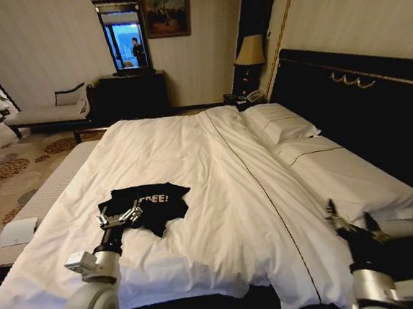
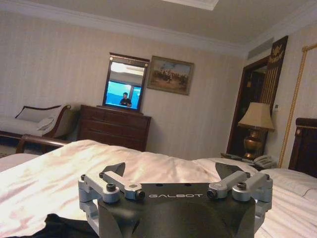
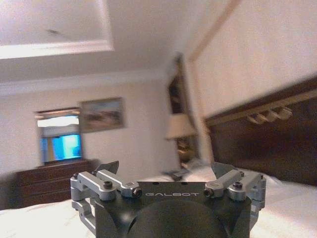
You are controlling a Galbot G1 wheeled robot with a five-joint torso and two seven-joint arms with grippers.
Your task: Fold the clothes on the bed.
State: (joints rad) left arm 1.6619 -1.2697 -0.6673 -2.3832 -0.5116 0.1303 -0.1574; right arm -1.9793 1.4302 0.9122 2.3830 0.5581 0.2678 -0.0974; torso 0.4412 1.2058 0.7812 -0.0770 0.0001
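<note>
The clothes are one black T-shirt (image 1: 153, 202) with white "FREE!" lettering, lying crumpled on the near left part of the bed (image 1: 223, 175), which has a white duvet. My left gripper (image 1: 120, 218) hovers open at the shirt's near left edge, low over the fabric. In the left wrist view the left gripper (image 2: 171, 169) has its fingers spread with nothing between them, and a bit of the black T-shirt (image 2: 57, 225) lies beneath. My right gripper (image 1: 352, 220) is open over the bed's near right side, far from the shirt. The right wrist view shows the right gripper (image 3: 166, 167) holding nothing.
Dark headboard (image 1: 361, 105) and white pillows (image 1: 283, 124) lie along the right. A padded bench (image 1: 47, 194) with a white pad (image 1: 18, 232) runs along the bed's left side. Beyond stand a dark dresser (image 1: 133, 96) with a mirror, a pale chaise (image 1: 44, 112) and a lamp (image 1: 250, 51).
</note>
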